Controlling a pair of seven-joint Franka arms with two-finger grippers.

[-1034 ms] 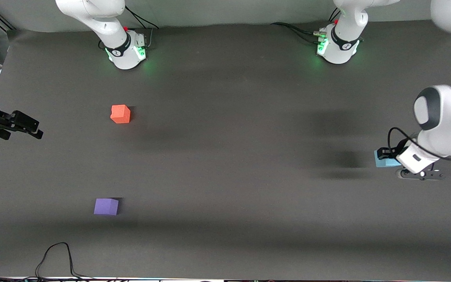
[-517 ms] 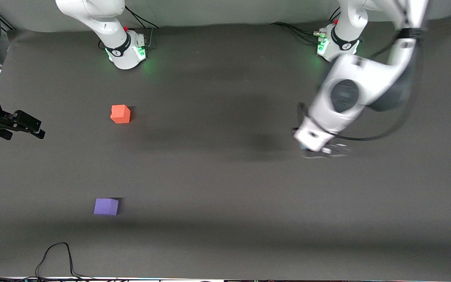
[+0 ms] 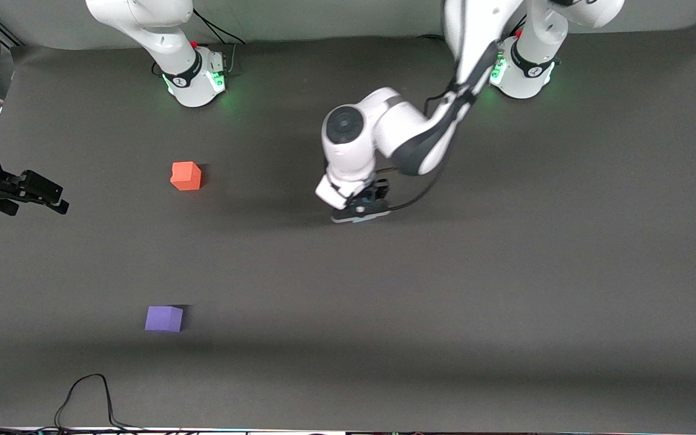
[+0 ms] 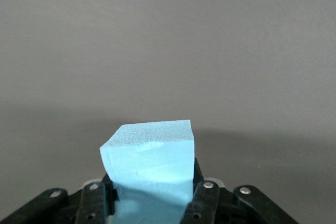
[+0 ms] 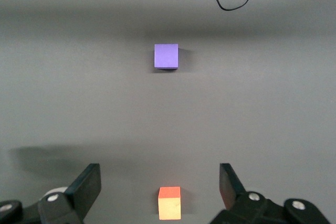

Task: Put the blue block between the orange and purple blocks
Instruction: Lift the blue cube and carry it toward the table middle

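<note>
Dark grey matting covers the bench (image 3: 505,302), with both arm bases standing along its edge farthest from the front camera. On it the orange block (image 3: 185,176) sits toward the right arm's end, and the purple block (image 3: 164,318) lies nearer the front camera than the orange one, well apart from it, with bare matting between them. The left gripper (image 3: 361,211) hangs over the middle of the bench, its jaws clamped on the blue block (image 4: 149,169); the left wrist view shows the light blue cube pinched between the black fingers (image 4: 206,203), one corner tilted upward, and only a sliver of blue shows under the gripper in the front view. The right gripper (image 3: 52,205) waits high above the bench at the right arm's end, jaws apart, and its wrist view looks along the line of the two cubes, orange block (image 5: 169,202) close and purple block (image 5: 166,56) farther off. The step in hand appears to be the carry: the blue block is aloft and well short of its target. The next move calls for travelling on toward the right arm's end and somewhat nearer the front camera, stopping over the gap midway between orange and purple, then lowering so the cube sits flat before the jaws part
</note>
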